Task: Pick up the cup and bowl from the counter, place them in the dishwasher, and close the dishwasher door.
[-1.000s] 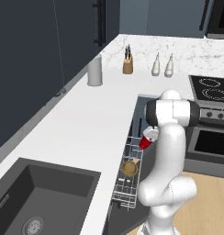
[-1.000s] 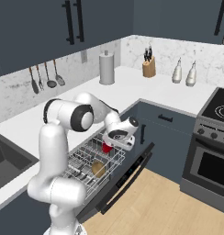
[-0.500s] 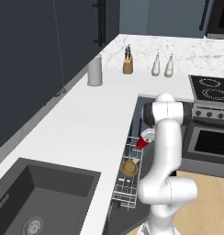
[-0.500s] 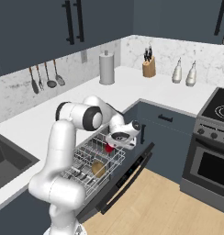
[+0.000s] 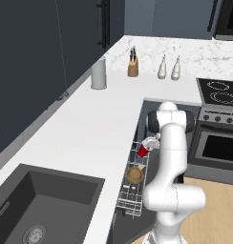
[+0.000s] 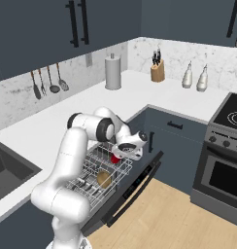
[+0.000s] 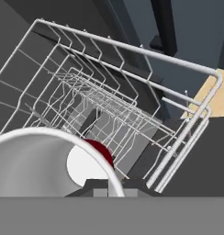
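The cup (image 5: 144,150) is pinched in the end effector (image 6: 124,151) — fingers pressed together on its rim — and held tilted over the white wire rack (image 6: 93,172) of the dishwasher (image 5: 132,190). From the hand view, the cup's white inside (image 7: 45,165) is seen close up, with the rack wires beyond it. The bowl (image 5: 134,174) is seen lying in the rack, nearer the base than the cup and apart from it. The dishwasher door (image 6: 132,192) is folded down and open, its black bar handle (image 6: 135,200) at the outer edge. Beside the rack, the white desk (image 5: 90,128) is seen — a grey canister (image 5: 99,74) stands far along it.
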Tool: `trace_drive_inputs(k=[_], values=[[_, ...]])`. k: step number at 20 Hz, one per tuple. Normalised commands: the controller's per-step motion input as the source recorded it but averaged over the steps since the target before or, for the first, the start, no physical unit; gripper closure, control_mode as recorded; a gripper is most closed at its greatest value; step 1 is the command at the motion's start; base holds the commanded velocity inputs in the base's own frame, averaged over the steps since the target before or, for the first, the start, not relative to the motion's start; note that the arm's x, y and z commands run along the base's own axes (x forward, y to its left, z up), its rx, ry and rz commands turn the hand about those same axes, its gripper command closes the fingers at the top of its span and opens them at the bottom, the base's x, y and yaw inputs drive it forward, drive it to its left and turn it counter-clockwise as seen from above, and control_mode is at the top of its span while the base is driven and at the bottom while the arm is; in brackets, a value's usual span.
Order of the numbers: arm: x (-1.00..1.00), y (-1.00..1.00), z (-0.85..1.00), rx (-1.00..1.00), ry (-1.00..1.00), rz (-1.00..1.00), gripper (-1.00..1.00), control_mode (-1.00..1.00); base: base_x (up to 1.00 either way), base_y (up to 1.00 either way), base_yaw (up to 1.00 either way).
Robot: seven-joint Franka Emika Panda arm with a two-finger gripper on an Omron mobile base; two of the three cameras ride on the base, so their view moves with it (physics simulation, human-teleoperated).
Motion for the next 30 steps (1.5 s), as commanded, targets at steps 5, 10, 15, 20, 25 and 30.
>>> trace_drive_inputs(k=[5, 10, 15, 20, 25, 30], values=[[0.43, 0.27, -0.17, 0.0, 0.11, 0.0, 1.0, -1.0, 0.0, 0.0, 0.0], [0.46, 0.12, -0.41, 0.0, 0.14, 0.01, 1.0, -1.0, 0.0, 0.0, 0.0], [0.21, 0.0, -0.54, 0.0, 0.03, 0.08, 1.0, -1.0, 0.0, 0.0, 0.0], [0.1, -0.02, -0.55, 0.0, 0.04, 0.1, 1.0, -1.0, 0.0, 0.0, 0.0], [0.0, -0.1, -0.46, 0.0, -0.02, 0.09, 1.0, -1.0, 0.0, 0.0, 0.0], [0.03, 0.0, -0.01, 0.03, -0.22, 0.0, 1.0, -1.0, 0.0, 0.0, 0.0]])
